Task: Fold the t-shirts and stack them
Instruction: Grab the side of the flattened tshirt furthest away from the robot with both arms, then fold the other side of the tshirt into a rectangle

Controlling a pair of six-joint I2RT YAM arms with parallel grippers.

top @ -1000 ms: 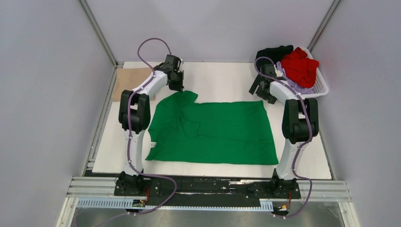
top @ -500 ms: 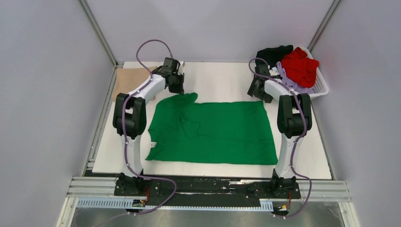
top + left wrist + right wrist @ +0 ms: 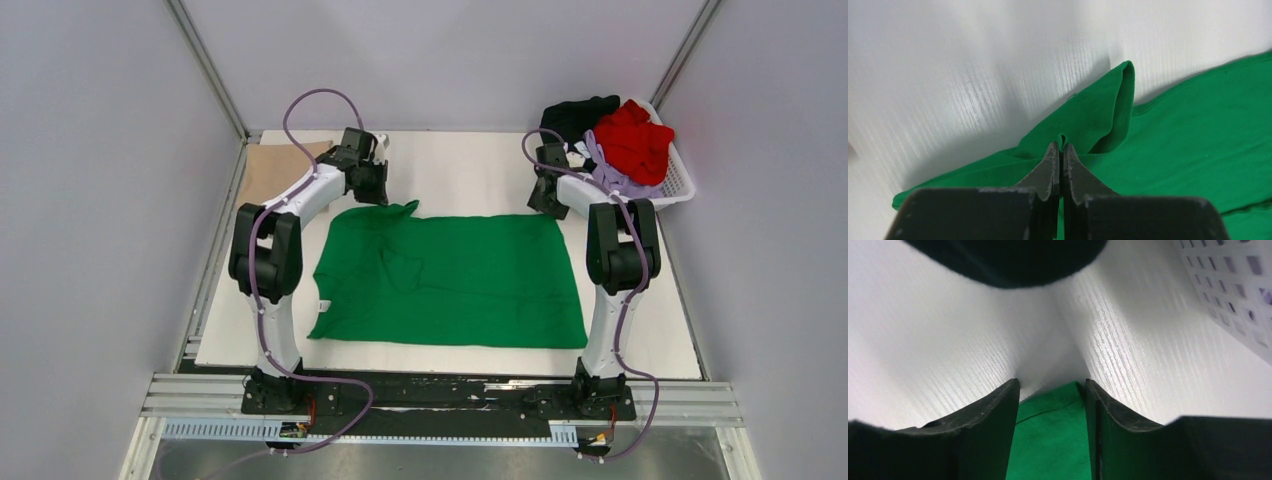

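Left wrist view: the left gripper (image 3: 1059, 146) has its jaws shut tight, with no gap between them. They pinch a little fold of the green t-shirt (image 3: 1198, 130) right at their tips. Just past the tips a sleeve of that shirt stands up in a folded peak. The rest of the shirt lies flat to the right of the jaws and under them. Beyond the sleeve is the bare white table (image 3: 973, 60).

On the right wrist view, the right gripper (image 3: 1052, 385) has its jaws partly open. A corner of the green shirt sits in the gap between them, low on the table. I cannot tell if the fingers touch the cloth. To the right of these jaws is the wall of the white basket (image 3: 1228, 295), full of small holes.

From above, the basket holds a red t-shirt (image 3: 635, 140), a black t-shirt (image 3: 578, 112) and a lavender t-shirt (image 3: 605, 165). A tan t-shirt (image 3: 270, 170) lies to the left of the left jaws.
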